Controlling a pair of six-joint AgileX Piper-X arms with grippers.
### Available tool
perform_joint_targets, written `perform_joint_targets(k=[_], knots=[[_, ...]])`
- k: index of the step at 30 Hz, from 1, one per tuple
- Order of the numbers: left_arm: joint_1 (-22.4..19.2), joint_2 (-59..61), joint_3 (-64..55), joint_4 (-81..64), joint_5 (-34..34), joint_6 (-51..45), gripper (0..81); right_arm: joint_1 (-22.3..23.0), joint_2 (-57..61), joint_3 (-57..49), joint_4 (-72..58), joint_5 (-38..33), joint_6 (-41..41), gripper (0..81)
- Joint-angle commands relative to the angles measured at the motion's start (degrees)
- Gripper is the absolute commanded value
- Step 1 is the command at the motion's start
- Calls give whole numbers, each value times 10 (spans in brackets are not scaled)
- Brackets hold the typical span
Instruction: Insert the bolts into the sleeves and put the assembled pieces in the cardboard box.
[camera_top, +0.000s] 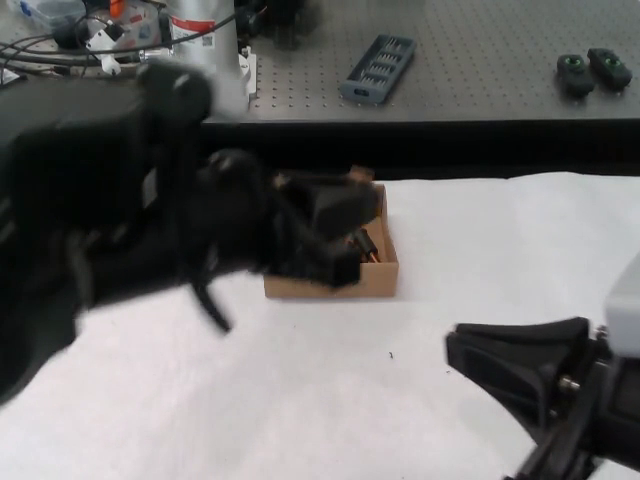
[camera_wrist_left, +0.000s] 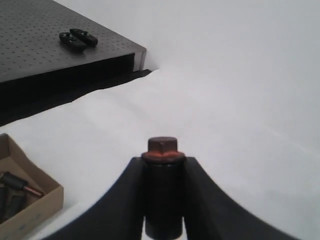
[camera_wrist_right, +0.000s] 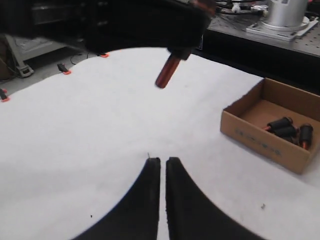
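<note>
My right tool (camera_wrist_right: 163, 162) hangs high over the white cloth (camera_top: 400, 400), its two fingers drawn together with only a sliver between them and nothing in them. My left tool (camera_wrist_left: 162, 165) is clamped on an assembled piece, the black sleeve (camera_wrist_left: 162, 200) squeezed between the fingers and the rusty bolt head (camera_wrist_left: 162, 147) sticking out past the tips. I hold it in the air above the cloth, near the cardboard box (camera_wrist_right: 260, 145) but not inside it. More assembled pieces (camera_wrist_right: 287, 129) lie in one corner of the box. The cloth is creased and covers my desk. Beyond its far edge runs a dark perforated plate (camera_top: 480, 70) carrying a blue-grey rack (camera_top: 378, 68), two small black parts (camera_top: 593, 70), a white cylinder (camera_top: 205, 50) and tangled cables (camera_top: 60, 45).
</note>
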Motion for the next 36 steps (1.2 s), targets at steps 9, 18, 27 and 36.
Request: perform_joint_targets(k=[9,18,27,36], knots=[[65,250,-296,186,-32,16,6,-4,-115,-2,168,31,-5,36],[77,373,-465,320,-79,47,6,-4,-135,-2,188,31,-5,36],[78,443,-538,378,-119,74,6,-4,-135,-2,188,31,-5,36],[86,504,-565,382,-145,74,6,-4,-135,-2,188,31,0,36]])
